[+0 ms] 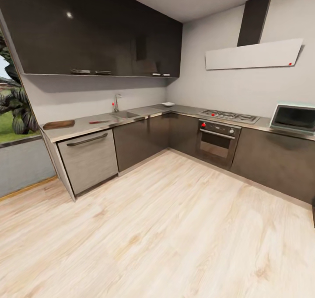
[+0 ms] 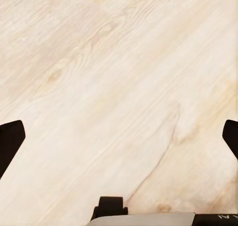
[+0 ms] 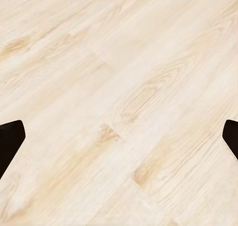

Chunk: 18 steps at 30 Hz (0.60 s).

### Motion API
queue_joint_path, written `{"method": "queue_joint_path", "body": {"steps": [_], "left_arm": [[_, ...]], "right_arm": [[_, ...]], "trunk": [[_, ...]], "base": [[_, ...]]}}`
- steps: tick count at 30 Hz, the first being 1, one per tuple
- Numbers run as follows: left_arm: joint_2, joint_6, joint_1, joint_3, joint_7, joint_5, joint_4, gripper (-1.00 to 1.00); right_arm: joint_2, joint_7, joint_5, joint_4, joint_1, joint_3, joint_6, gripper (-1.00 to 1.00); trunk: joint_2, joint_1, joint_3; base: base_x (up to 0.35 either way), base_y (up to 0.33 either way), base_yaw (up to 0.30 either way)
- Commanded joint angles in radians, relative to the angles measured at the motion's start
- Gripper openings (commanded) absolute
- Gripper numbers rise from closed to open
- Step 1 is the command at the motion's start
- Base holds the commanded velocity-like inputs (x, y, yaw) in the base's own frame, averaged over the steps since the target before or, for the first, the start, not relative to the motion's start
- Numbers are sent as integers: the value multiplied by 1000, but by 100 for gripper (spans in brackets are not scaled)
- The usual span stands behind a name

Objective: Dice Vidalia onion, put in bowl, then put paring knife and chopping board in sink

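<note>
Across the room in the head view, the grey countertop runs along two walls. On its left end lies the dark brown chopping board, with the red-handled paring knife to its right. Further right is the sink with its chrome tap. The Vidalia onion is hidden from here. The white bowl sits near the corner. My left gripper is open over bare wooden floor, its dark fingertips far apart. My right gripper is likewise open above the floor, fingertips wide.
A dishwasher front sits under the board end. An oven with a gas hob stands on the right wall, a microwave beyond it. Dark upper cabinets hang above the sink. Light wooden floor spreads between me and the cabinets.
</note>
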Motion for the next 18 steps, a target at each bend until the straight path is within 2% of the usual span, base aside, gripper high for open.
{"method": "queue_joint_path", "body": {"steps": [1,12,18], "left_arm": [[0,-1,1,0,0,2,-2,100],[0,-1,1,0,0,2,-2,100],[0,-1,1,0,0,2,-2,100]], "right_arm": [[0,0,0,1,-1,1,-3,100],[0,0,0,1,-1,0,-3,100],[0,0,0,1,0,0,-3,100]], "trunk": [[0,1,-1],[0,1,-1],[0,1,-1]], "base": [[317,-116,0],[317,-118,1],[317,-128,70]]}}
